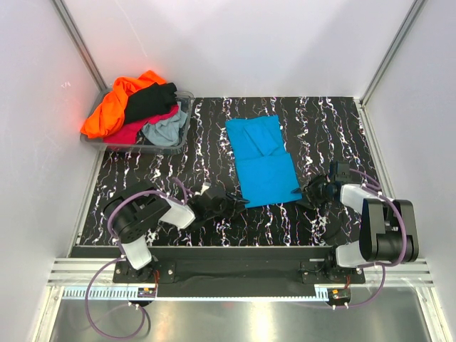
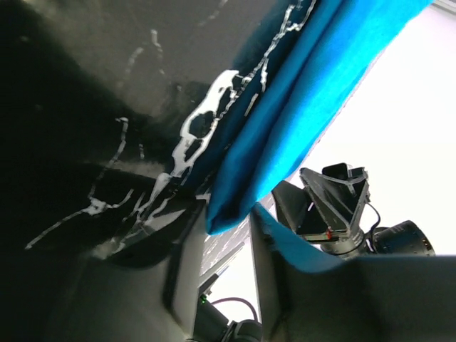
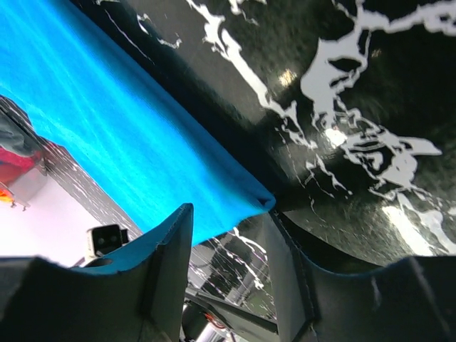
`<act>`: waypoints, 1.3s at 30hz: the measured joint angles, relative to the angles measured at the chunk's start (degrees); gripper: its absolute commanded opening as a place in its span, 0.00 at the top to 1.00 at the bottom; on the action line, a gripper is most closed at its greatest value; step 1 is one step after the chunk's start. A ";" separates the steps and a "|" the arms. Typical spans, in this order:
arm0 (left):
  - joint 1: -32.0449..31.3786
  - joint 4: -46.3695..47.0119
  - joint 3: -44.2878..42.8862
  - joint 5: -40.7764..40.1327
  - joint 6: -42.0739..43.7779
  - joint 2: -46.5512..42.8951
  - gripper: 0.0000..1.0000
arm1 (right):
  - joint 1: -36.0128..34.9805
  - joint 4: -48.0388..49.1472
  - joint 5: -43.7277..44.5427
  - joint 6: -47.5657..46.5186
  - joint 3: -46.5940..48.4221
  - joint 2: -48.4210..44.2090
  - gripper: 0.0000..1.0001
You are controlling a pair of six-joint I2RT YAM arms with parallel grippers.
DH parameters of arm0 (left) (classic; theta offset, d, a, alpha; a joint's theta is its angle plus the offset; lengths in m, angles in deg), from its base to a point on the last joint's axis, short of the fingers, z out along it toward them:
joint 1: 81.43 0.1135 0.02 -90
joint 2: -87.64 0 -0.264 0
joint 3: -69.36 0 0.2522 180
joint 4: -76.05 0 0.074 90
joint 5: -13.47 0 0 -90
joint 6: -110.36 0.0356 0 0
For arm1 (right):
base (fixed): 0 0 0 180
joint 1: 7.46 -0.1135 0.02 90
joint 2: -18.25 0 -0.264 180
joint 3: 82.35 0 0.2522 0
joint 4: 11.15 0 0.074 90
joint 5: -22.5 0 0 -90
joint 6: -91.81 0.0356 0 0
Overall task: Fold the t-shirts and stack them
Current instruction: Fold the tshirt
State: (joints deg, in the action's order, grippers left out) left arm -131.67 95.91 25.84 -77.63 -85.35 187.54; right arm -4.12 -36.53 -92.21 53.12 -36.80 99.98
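The turquoise t-shirt [image 1: 262,160] lies flat mid-table, folded into a long strip. My left gripper [image 1: 229,201] is low at its near left corner. In the left wrist view the gripper [image 2: 228,228] is open, and the shirt's corner [image 2: 285,135] hangs into the gap between the fingers. My right gripper [image 1: 308,194] is at the near right corner. In the right wrist view it [image 3: 229,221] is open, and the shirt's corner [image 3: 142,121] reaches the gap by the right finger. Orange [image 1: 114,107], black [image 1: 149,100], crimson [image 1: 132,132] and grey [image 1: 165,128] shirts are piled at the far left.
The piled shirts sit in a clear plastic bin [image 1: 184,114] in the far left corner. White walls close in the black marbled table [image 1: 328,121] on three sides. The arm bases stand at the near edge.
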 measured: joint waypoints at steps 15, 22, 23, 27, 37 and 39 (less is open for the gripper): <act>0.98 0.72 0.00 0.26 -0.24 1.20 1.00 | -0.02 -0.98 1.90 1.73 3.28 4.37 1.00; 3.37 -1.03 0.00 3.65 3.39 0.15 1.00 | -1.11 -2.51 2.12 -0.13 3.13 3.19 1.00; 3.56 -2.27 0.04 4.07 3.87 -0.70 1.00 | -1.62 -3.54 2.12 -0.59 3.10 2.01 1.00; 3.91 -11.41 0.35 5.53 7.15 -9.51 1.00 | -5.57 -8.37 2.45 -1.99 2.99 -5.31 1.00; 0.68 -24.55 10.80 6.71 6.40 -35.08 1.00 | -18.03 -19.28 3.21 2.75 -1.29 -25.03 1.00; -1.25 -26.97 13.79 6.62 4.87 -38.93 1.00 | -19.19 -22.40 3.45 4.07 -2.62 -28.94 1.00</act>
State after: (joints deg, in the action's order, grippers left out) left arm -132.92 68.94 39.63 -71.01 -80.48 148.61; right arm -23.31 -58.93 -88.75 57.19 -39.42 71.04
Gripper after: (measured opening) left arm 0.025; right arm 0.022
